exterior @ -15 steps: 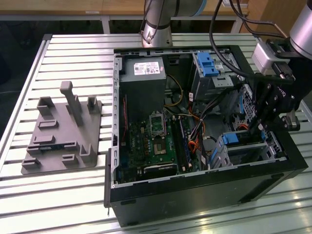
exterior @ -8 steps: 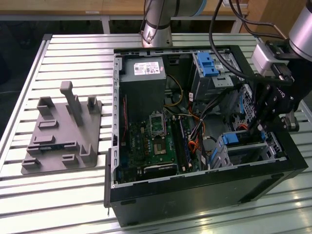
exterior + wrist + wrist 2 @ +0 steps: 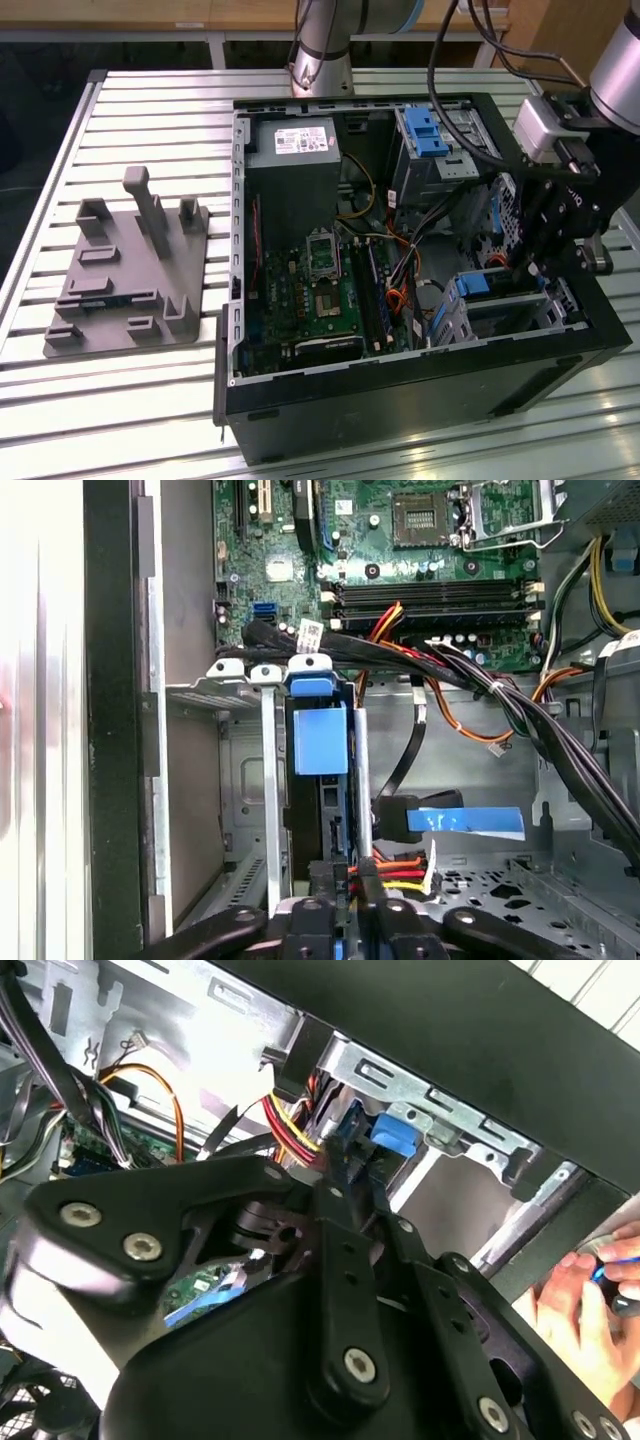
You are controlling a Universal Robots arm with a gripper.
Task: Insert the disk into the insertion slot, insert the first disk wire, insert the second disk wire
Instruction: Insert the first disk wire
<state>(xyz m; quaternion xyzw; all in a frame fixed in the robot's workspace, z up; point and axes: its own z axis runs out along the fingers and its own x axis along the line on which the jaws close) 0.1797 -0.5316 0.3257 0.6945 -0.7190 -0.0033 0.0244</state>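
1. One gripper (image 3: pixel 525 268), in the exterior view, hangs by the disk (image 3: pixel 470 285) seated in the slot (image 3: pixel 510 312).
2. Second wrist view: jaws open around a wire's stiff plug; the cord looks limp.
3. First wrist view: the disk (image 3: pixel 320 740) stands inside the slot (image 3: pixel 245 780).

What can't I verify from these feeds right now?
- Whether the red-and-yellow wires end seated in the disk: the gripper covers that joint in the second wrist view.
- Part of the insertion slot: the arm blocks it in the exterior view.
- What the person's hand holds: cut off by the second wrist view's edge.
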